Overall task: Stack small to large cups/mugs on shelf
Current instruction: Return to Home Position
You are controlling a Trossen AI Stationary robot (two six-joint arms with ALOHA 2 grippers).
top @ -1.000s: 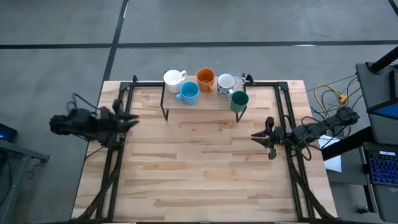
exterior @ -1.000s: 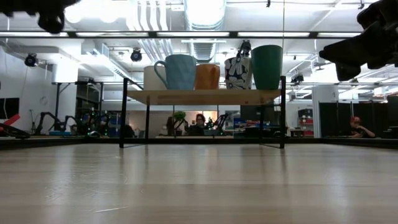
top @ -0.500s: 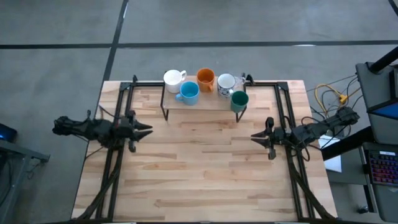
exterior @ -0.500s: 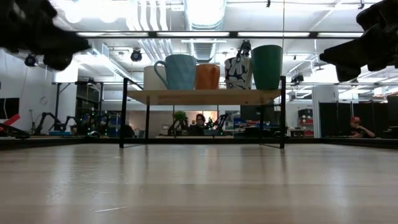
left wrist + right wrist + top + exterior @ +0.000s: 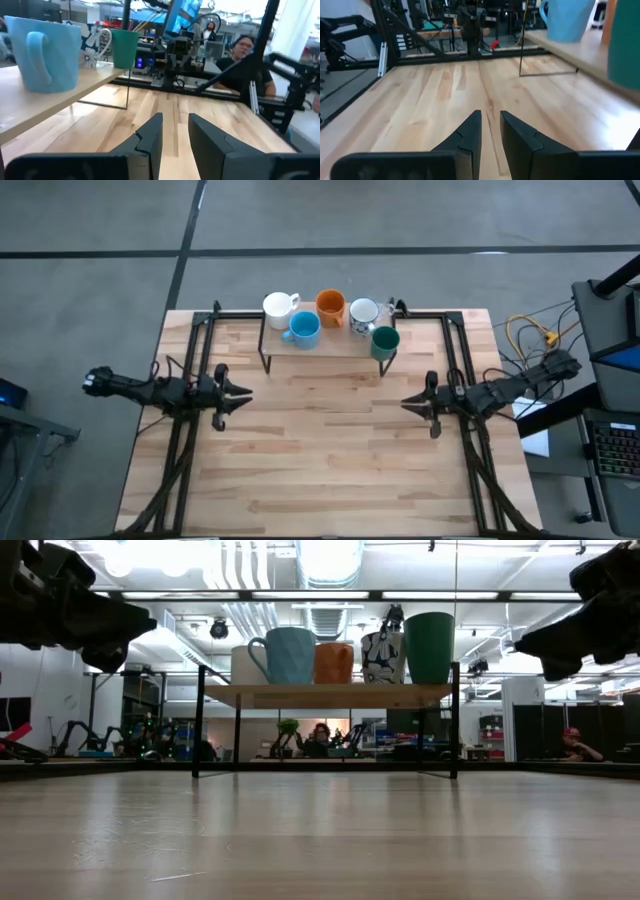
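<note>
Five cups stand on the light-wood shelf (image 5: 325, 345) at the table's far side: a white mug (image 5: 279, 306), a light blue mug (image 5: 304, 329), an orange mug (image 5: 331, 306), a patterned mug (image 5: 363, 312) and a dark teal-green cup (image 5: 385, 340). They stand on their bases in a row in the low view, on the shelf board (image 5: 325, 695). I cannot make out the tiny clear glass. My left gripper (image 5: 245, 393) is slightly open and empty over the table's left side. My right gripper (image 5: 405, 403) is slightly open and empty over the right side. Both point toward the table's middle.
Black metal frames run along the table's left (image 5: 185, 450) and right (image 5: 470, 450) sides under the arms. The bare wooden tabletop (image 5: 325, 450) lies between the grippers and the near edge. People sit in the room behind the table (image 5: 322, 737).
My left gripper has gone toward the table's middle and near edge and has come down, so that it now shows lower in the low view. The cups and the shelf have stayed where they were.
</note>
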